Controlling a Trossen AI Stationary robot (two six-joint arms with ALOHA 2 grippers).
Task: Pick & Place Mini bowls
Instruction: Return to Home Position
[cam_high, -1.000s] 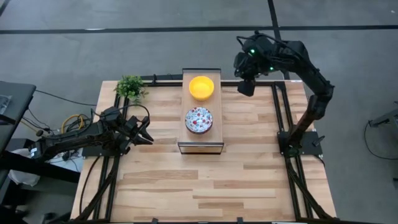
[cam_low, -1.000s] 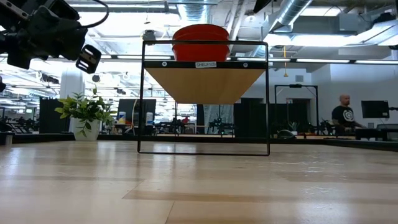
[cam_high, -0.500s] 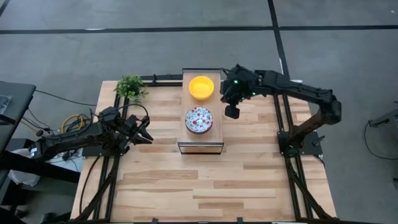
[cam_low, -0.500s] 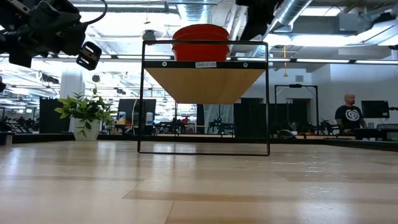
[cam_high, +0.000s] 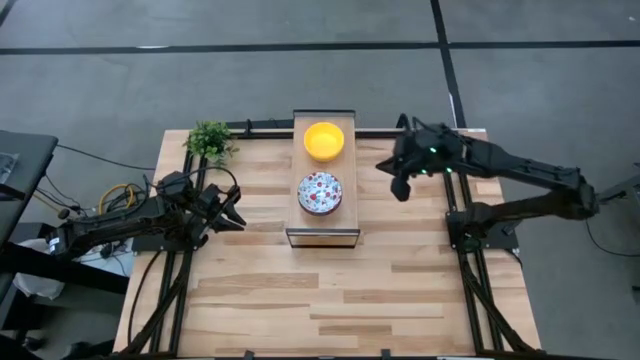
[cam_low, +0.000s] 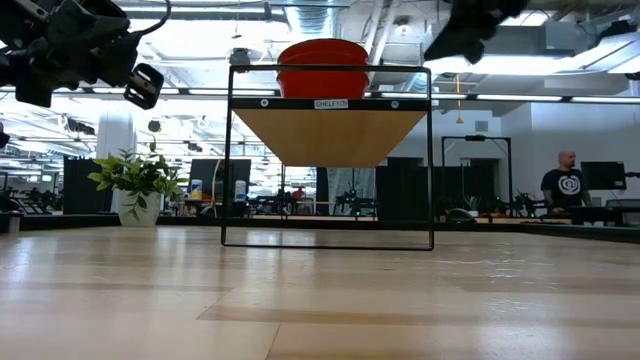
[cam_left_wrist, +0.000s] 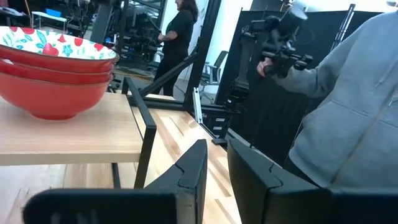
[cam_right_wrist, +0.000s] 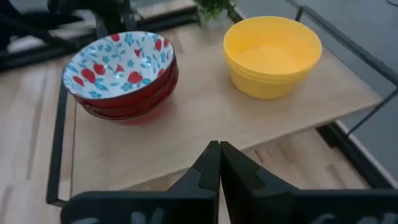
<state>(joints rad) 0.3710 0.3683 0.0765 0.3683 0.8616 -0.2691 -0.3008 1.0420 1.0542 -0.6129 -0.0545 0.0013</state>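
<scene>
Two stacks of mini bowls stand on a raised wooden shelf (cam_high: 322, 233) at the table's middle. The plain yellow stack (cam_high: 324, 140) (cam_right_wrist: 272, 56) is at the far end. The floral stack (cam_high: 320, 192) (cam_right_wrist: 121, 62) (cam_left_wrist: 50, 74), red outside, is at the near end. My right gripper (cam_high: 399, 188) (cam_right_wrist: 219, 152) hovers shut to the right of the shelf, above the table, touching nothing. My left gripper (cam_high: 236, 214) (cam_left_wrist: 217, 168) waits left of the shelf, level with the floral stack, its fingers a little apart and empty.
A small green potted plant (cam_high: 209, 140) (cam_low: 138, 180) stands at the table's far left corner. The shelf rests on a thin black frame (cam_low: 431, 160). People show in the room beyond, one in a grey sleeve (cam_left_wrist: 348, 112). Bare wood lies near the shelf's front.
My right gripper has swung from beyond the shelf's far right corner toward the near edge, passing close along the shelf's right side, then drawn off to the right as the arm stretched out low. It has stayed shut. The bowls and my left arm have kept still.
</scene>
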